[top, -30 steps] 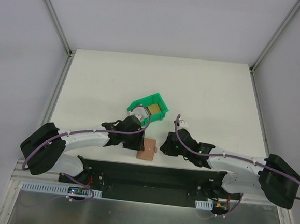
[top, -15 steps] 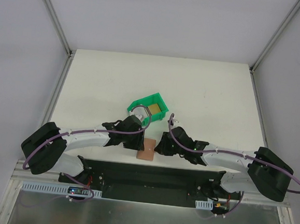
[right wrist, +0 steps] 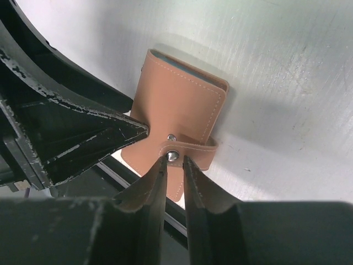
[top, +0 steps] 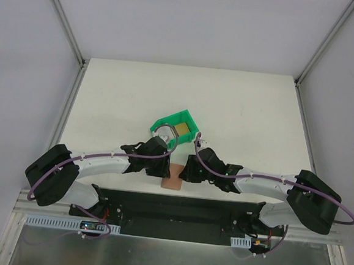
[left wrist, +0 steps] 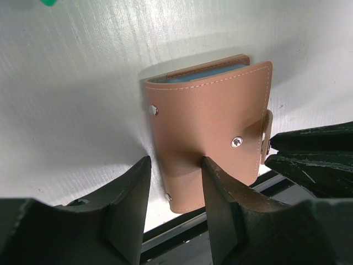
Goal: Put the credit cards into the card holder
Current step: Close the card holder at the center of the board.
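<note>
The card holder, a shut tan leather wallet with blue-grey pockets showing at its far edge, lies flat at the table's near edge. My left gripper is open astride its near left corner. One finger rests on the cover and the other stands on the table just beside it. My right gripper has its jaws a narrow gap apart, tips at the snap tab. A gold credit card lies in the green bin.
The green bin stands just beyond both wrists. The black base rail runs right under the wallet's near end. The two grippers crowd the wallet from either side, close together. White table stretches beyond.
My right arm has swung left, bringing its fingertips from beside the wallet onto the snap tab. The left jaws have narrowed a little over the wallet's corner.
</note>
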### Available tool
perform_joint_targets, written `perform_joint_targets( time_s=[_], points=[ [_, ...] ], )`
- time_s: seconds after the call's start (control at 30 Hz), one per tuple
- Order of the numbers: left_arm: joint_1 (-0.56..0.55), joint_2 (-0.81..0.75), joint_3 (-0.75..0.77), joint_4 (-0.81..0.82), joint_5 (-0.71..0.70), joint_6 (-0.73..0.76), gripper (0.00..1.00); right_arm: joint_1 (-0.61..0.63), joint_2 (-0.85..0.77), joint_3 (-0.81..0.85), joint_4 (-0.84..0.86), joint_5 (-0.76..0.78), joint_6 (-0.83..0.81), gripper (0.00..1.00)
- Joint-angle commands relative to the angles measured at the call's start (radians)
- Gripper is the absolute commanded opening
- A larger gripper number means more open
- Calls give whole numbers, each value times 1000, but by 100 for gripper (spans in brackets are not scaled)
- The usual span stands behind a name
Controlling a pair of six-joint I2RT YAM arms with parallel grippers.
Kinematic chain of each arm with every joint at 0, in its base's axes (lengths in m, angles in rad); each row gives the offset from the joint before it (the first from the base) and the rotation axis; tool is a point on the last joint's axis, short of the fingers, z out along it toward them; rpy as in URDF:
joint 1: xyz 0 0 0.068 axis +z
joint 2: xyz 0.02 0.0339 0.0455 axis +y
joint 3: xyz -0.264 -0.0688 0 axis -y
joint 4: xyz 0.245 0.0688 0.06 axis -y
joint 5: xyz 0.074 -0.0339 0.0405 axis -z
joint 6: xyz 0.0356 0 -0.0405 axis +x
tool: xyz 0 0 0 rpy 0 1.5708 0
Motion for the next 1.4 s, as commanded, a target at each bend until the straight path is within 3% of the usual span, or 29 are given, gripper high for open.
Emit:
perform_joint_targets(
  time_s=[0.0, 0.27, 1.03, 1.37],
  points=[
    [-3, 11, -21, -18, -17, -5, 41, -11, -6, 31, 25, -5, -21, 22],
    [-4, 14, -21, -18, -9, -5, 40, -28, 2, 43, 22, -5, -41, 28],
    [-4, 14, -19, -12, -2, -14, 38, -20, 84, 74, 62, -69, -36, 20],
    [-6, 10, -13, -12, -2, -14, 38, 46, 55, 62, 54, 47, -1, 22]
  ],
)
